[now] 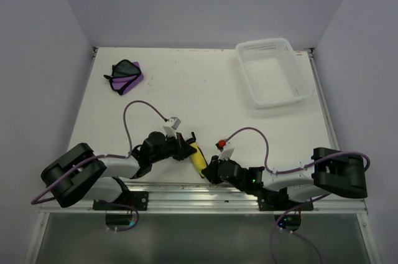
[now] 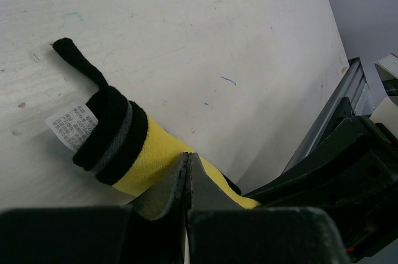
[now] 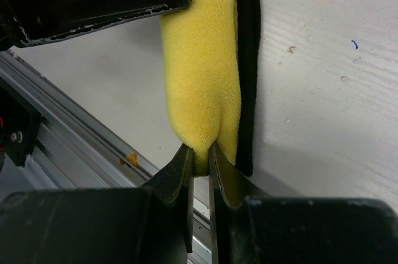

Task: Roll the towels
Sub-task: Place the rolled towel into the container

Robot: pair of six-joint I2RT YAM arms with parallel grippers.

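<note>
White tabletop (image 1: pixel 205 96), scuffed and speckled, boxed in by plain pale walls (image 1: pixel 205 2) on three sides, with an aluminium rail (image 1: pixel 186 188) along the near edge.

From overhead only: white perforated basket (image 1: pixel 273 74) at the far right corner. Purple towel (image 1: pixel 126 77) loosely folded near the far left corner, well apart from everything else. Yellow towel (image 1: pixel 198 157) rolled into a short tube close to the near edge, about midway along it, between left gripper (image 1: pixel 186 147) and right gripper (image 1: pixel 210 169).

Only in the left wrist view: one end of the roll wrapped in black edging (image 2: pixel 112 130), with a black loop (image 2: pixel 78 58) trailing onto the surface and a white printed label (image 2: pixel 69 125) sticking out beside it. Left jaws pressed flat together, nothing seen between them, tips against the side of the roll. Also a small blue mark (image 2: pixel 228 80) on the bare white.

Only in the right wrist view: right jaws clamped on the roll's end nearest the rail, a fold of yellow pile nipped between the tips. Black edging running down one side of the roll, and a tiny orange fleck (image 3: pixel 132 159) just beside the rail.
</note>
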